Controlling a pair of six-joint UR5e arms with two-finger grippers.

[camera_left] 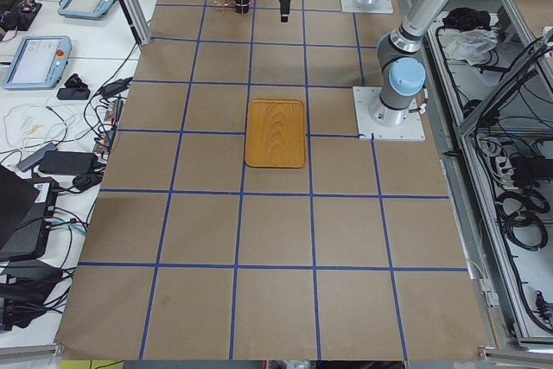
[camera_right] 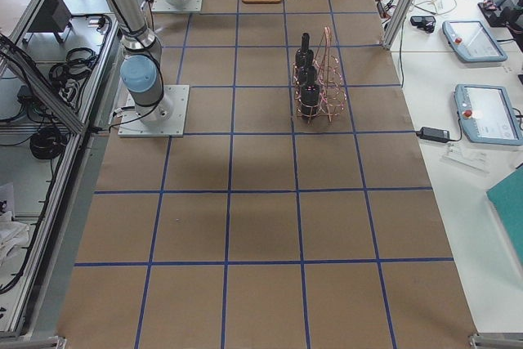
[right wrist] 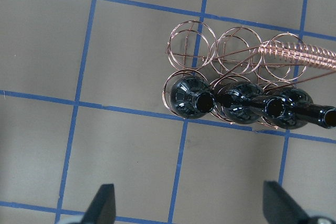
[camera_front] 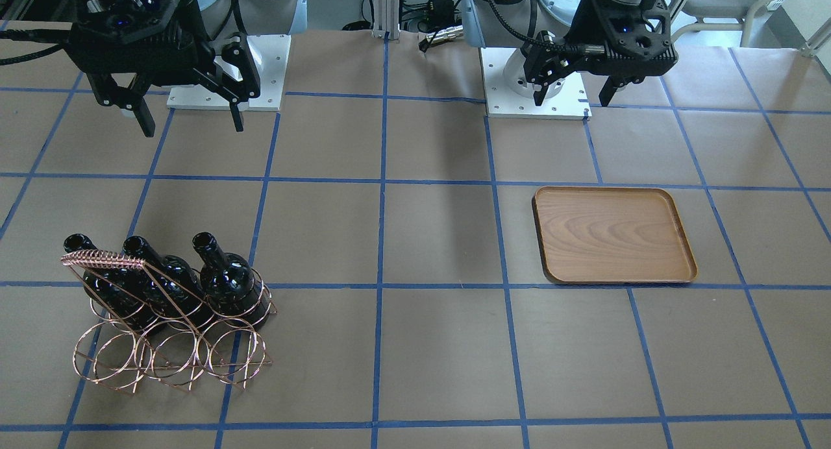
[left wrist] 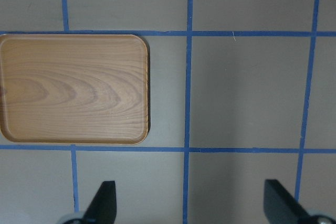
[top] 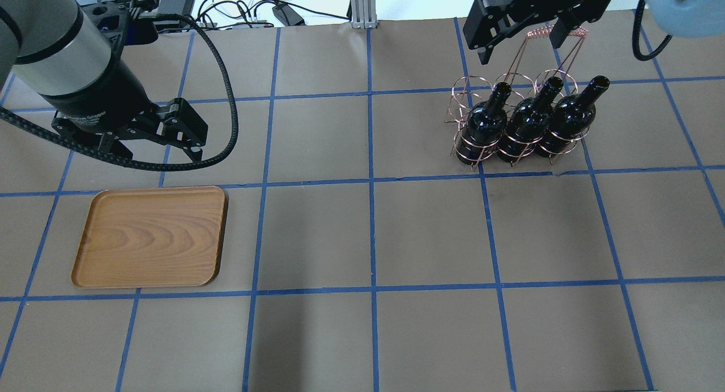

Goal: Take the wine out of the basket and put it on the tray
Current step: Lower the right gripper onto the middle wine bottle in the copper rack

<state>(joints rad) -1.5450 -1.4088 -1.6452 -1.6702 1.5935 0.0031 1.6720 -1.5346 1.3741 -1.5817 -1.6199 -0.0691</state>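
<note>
Copper wire makes up the basket (camera_front: pixel 170 355), which is set on the right arm's side of the table (top: pixel 368 233), a surface covered in brown paper and divided by blue tape lines. Three black bottles (top: pixel 527 126) are held upright and side by side in the row of rings on the robot's side of the basket, their mouths uncorked. The coiled handle (camera_front: pixel 104 262) is carried above the rings on slanted wires. The right claw (camera_front: pixel 193 126) is held above the basket with its fingers spread wide and nothing between them; in the right wrist view the bottle mouths are seen from directly above. The wooden tray (top: pixel 150 236) is laid flat on the left arm's side, well apart from the basket. The left claw (camera_front: pixel 572 102) is likewise released, fingers parted and gripping nothing, and is held over the table near the tray's edge on the basket's side, clear of the wood
</note>
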